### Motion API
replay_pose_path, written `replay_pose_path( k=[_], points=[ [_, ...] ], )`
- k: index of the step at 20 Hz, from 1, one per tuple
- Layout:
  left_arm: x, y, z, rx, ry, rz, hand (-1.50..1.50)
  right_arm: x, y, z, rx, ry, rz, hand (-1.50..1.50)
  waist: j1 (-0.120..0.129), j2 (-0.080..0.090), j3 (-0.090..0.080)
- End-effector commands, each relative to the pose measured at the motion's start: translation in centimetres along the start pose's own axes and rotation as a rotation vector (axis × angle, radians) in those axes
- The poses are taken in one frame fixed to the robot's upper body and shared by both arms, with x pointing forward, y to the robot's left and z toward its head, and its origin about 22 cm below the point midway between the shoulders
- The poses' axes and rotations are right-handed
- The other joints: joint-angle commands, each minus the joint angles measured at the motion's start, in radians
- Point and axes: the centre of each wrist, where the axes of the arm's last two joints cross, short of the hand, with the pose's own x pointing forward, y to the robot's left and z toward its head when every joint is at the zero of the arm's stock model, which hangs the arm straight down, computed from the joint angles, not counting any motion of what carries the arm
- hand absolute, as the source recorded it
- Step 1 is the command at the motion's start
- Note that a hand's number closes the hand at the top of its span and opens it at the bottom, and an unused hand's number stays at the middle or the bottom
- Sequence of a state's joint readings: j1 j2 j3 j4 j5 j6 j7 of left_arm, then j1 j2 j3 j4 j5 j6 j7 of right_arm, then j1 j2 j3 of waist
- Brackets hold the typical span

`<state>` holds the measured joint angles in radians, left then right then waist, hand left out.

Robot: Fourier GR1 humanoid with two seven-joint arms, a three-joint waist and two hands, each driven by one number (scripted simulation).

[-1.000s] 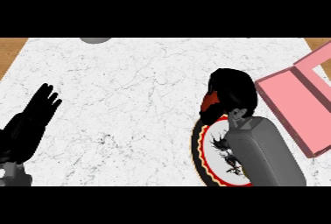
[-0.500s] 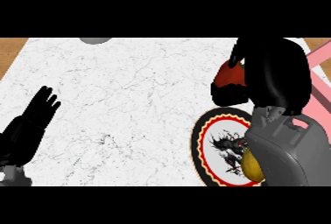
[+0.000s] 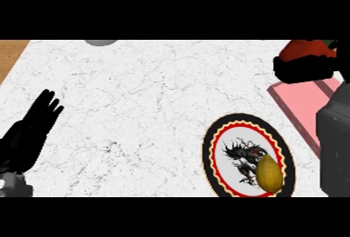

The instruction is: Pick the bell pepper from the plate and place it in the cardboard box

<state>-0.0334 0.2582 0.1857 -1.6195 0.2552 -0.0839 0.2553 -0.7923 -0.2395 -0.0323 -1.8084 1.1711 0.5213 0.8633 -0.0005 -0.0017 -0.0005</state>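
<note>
Right hand (image 3: 305, 69) is up at the top right with its fingers wrapped around the red bell pepper (image 3: 309, 48), holding it above the pink cardboard box (image 3: 298, 104). The plate (image 3: 247, 157) nearby has a yellowish potato-looking thing (image 3: 269, 173) on it. Left hand (image 3: 31, 129) rests open at the left edge, fingers up.

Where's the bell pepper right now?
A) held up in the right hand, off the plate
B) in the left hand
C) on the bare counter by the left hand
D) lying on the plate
A: the red bell pepper sits in the curled right hand, above the pink box, clear of the plate.
</note>
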Motion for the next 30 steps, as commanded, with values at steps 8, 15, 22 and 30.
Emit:
replay_pose_path(
  k=[8,15,22,30],
  points=[
    [1.6,-0.8,-0.4,0.003,-0.009,-0.007,0.0,-7.7,1.4,-3.8,0.009,0.03,0.054,1.5,0.0,0.002,0.001],
    [-0.1,0.7,0.1,0.001,-0.002,-0.008,0.0,-10.5,7.1,-5.6,0.048,0.025,0.033,1.5,0.005,0.004,0.0],
    [1.0,0.0,0.1,0.01,-0.021,0.013,0.0,-15.9,10.7,-6.8,0.278,0.112,-0.045,1.5,0.004,0.004,0.001],
    [0.1,-1.2,0.4,0.006,-0.007,-0.009,0.0,-18.1,14.2,-5.4,0.335,0.163,-0.112,-1.5,0.002,0.002,0.001]
  ],
)
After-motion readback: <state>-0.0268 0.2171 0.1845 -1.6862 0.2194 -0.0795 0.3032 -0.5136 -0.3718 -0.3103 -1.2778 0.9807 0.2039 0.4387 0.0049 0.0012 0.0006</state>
